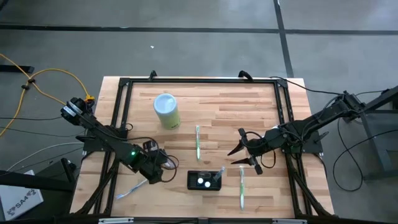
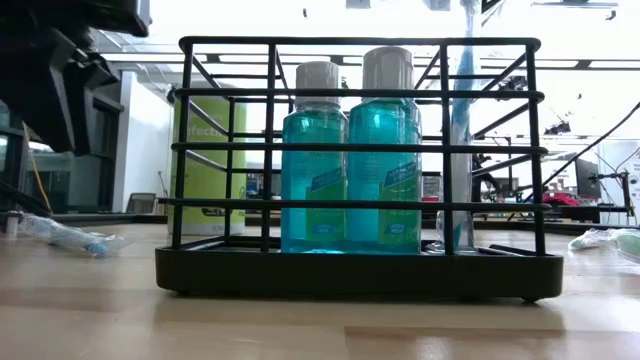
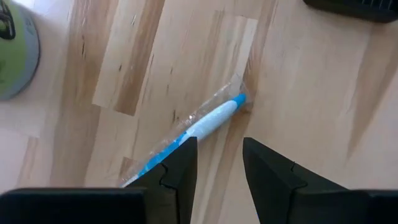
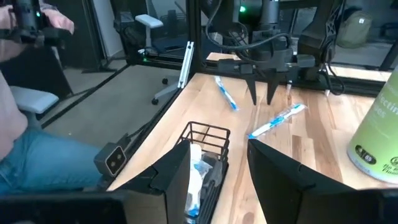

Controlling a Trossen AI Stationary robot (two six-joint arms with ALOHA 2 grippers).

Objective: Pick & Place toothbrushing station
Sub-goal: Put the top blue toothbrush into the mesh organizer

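Note:
The toothbrushing station is a black wire rack holding two blue bottles, standing near the table's front edge. My left gripper hangs open, pointing down, just left of it. Its fingers hover over a blue toothbrush in clear wrap that lies flat on the wood. My right gripper stands open above the table, right of and beyond the station, with nothing between its fingers.
A pale green cylinder stands upright at the back left. A green toothbrush lies mid-table, another right of the station, and a blue one near the front left. A black frame borders the table. A person sits by the near edge.

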